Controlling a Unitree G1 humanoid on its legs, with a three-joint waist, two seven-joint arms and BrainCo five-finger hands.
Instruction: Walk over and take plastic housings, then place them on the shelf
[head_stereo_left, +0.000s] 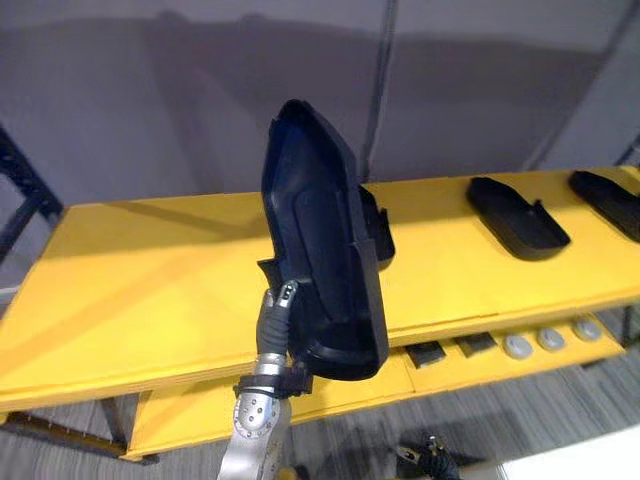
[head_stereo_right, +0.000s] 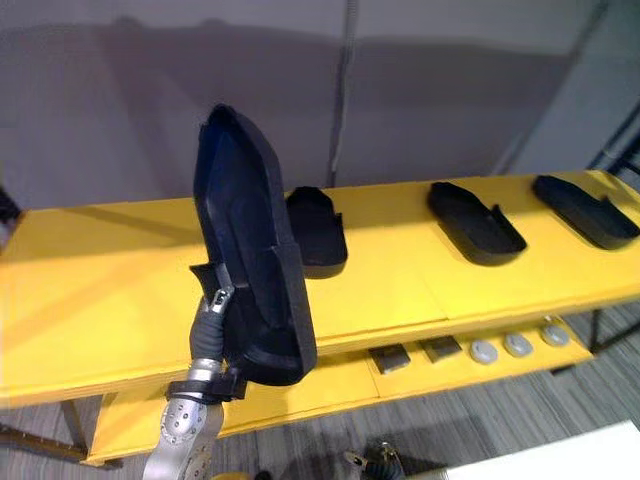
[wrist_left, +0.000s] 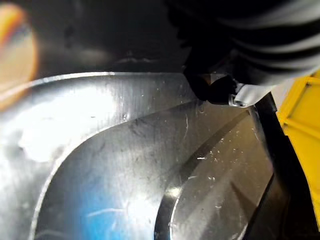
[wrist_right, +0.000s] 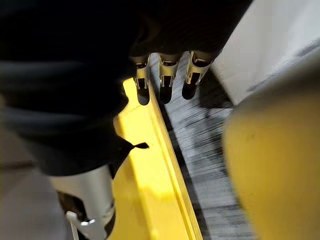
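Plastic housing (head_stereo_left: 325, 230) upright above shelf (head_stereo_left: 150, 290) front edge, left hand (head_stereo_left: 283, 300) fingers pinching its rim, right hand (wrist_right: 165, 82) fingers straight

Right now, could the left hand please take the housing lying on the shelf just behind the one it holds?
Probably not: the left hand is full, its fingers closed on the upright housing, which also stands in front of the lying housing.

The left half of the yellow shelf (head_stereo_left: 130, 280) top lies bare. The held housing (head_stereo_left: 325, 250) stands upright before the middle (half hiding a middle housing (head_stereo_right: 318, 230)). The right housing (head_stereo_right: 475, 222) and far-right housing (head_stereo_right: 585, 210) leave bare gaps between them.
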